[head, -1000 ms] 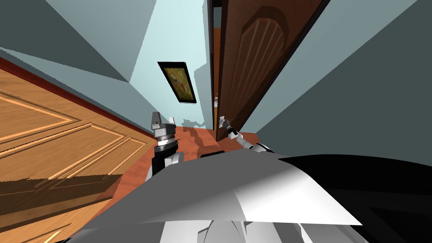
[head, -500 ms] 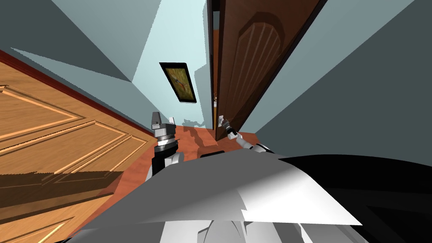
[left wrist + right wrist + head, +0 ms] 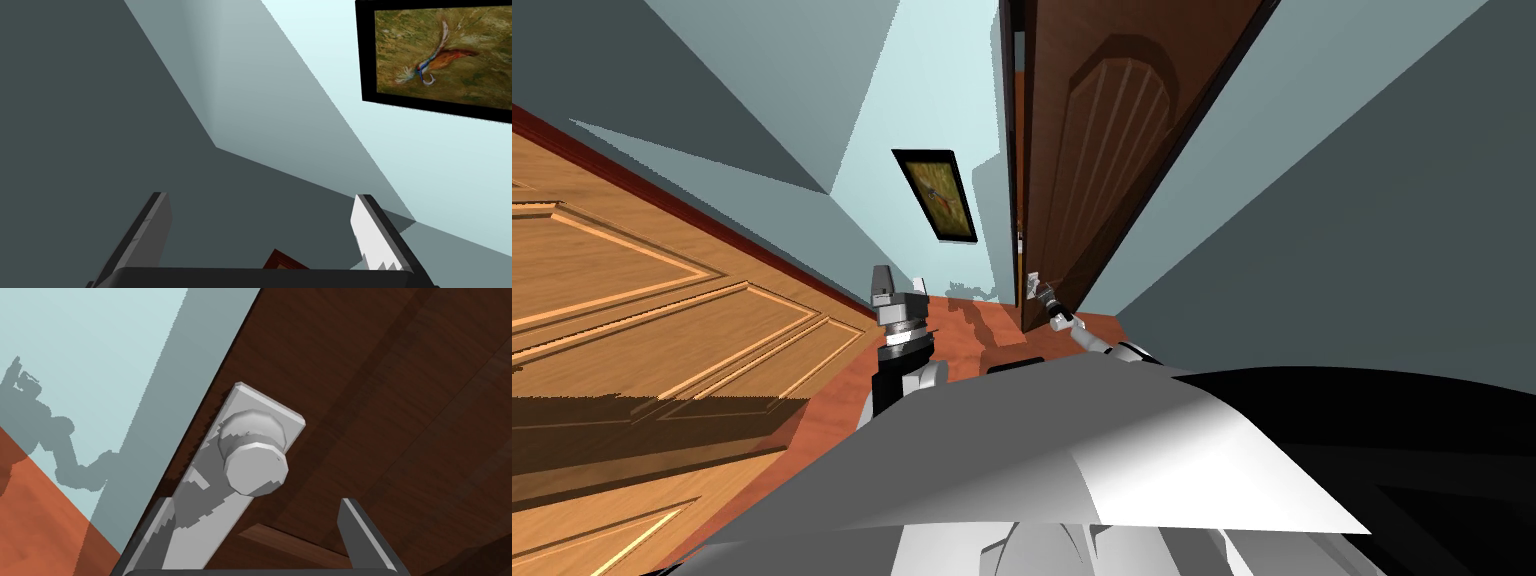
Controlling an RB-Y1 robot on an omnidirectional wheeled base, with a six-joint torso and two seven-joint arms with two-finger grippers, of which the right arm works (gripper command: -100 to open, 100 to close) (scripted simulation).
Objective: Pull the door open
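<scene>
Straight ahead in the head view, the dark brown door (image 3: 1112,150) stands slightly ajar, with a thin gap along its left edge. The right gripper (image 3: 1036,287) reaches to that edge low on the door. The left gripper (image 3: 900,282) is held up well to the left, above the reddish floor (image 3: 982,330).

Along the left wrist view, that gripper's two fingers are spread wide with nothing between them.

Along the right wrist view, the fingers are spread too. The grey knob (image 3: 255,465) on its grey plate (image 3: 200,523) sits between them, just past their tips, and neither finger presses it.
</scene>
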